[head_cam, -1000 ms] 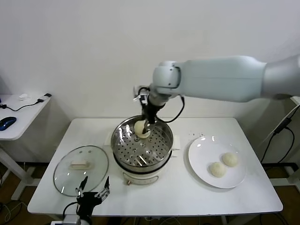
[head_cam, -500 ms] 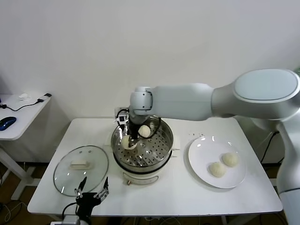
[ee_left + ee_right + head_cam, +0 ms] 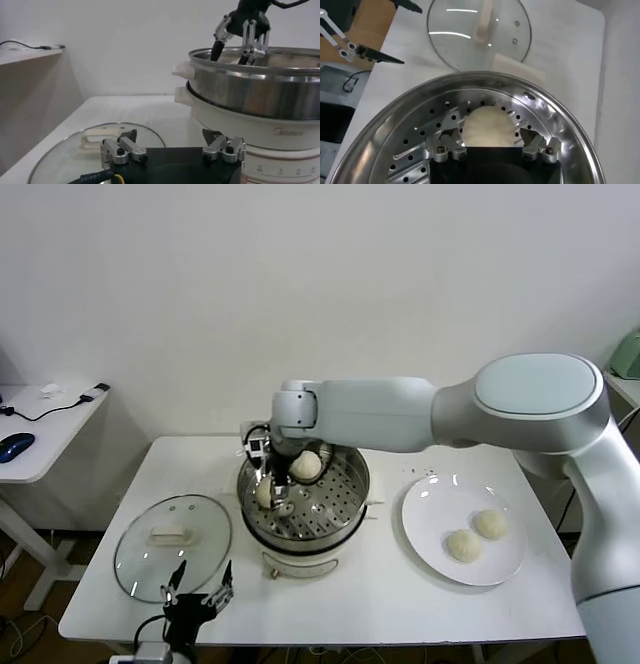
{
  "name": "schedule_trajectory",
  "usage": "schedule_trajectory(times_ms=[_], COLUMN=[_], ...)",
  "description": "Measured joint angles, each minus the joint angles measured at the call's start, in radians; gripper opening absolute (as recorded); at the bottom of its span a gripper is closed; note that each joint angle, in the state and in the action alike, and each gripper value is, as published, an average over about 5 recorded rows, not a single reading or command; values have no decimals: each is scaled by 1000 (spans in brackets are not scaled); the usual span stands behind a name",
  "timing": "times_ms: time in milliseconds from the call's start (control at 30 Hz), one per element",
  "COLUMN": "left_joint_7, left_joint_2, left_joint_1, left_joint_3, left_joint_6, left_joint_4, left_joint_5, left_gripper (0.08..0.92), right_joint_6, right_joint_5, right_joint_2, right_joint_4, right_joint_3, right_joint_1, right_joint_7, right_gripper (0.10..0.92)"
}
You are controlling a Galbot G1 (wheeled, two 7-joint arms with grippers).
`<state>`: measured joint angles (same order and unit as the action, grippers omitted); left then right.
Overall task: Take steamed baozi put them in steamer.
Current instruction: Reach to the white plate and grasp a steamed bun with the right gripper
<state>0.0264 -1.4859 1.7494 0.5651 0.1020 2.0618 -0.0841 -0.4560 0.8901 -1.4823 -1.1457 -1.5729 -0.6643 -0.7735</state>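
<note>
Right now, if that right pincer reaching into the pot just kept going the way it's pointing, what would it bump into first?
Probably the baozi lying right between the open fingers of the right pincer, already low in the steamer. Under the bun comes the perforated tray. How much gap is left is hard to judge.

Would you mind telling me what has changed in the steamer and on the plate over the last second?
The right gripper carried a baozi from the steamer's far side toward its left side and lowered it to the perforated tray, still around it. A second baozi, earlier hidden behind the gripper, now shows at the back. Unchanged: two baozi on the plate, the glass lid, and the left gripper parked open at the table's near edge.
</note>
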Motion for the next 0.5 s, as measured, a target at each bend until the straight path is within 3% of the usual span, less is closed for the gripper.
schedule_trajectory(times_ms=[233,500], left_joint_7=[0,0], left_joint_2=[0,0], left_joint_1=[3,-7], left_joint_3=[2,11], left_joint_6=[0,5], left_joint_4=[10,11], left_joint_5=[2,2], left_gripper=[823,823], right_joint_6=[81,160], right_joint_5=[-12,-75], right_joint_2=[131,404], right_joint_4=[-84,-242], right_joint_3=[-42,-168], right_joint_1=[-124,-304], right_joint_7=[-90,-177], right_gripper=[823,823])
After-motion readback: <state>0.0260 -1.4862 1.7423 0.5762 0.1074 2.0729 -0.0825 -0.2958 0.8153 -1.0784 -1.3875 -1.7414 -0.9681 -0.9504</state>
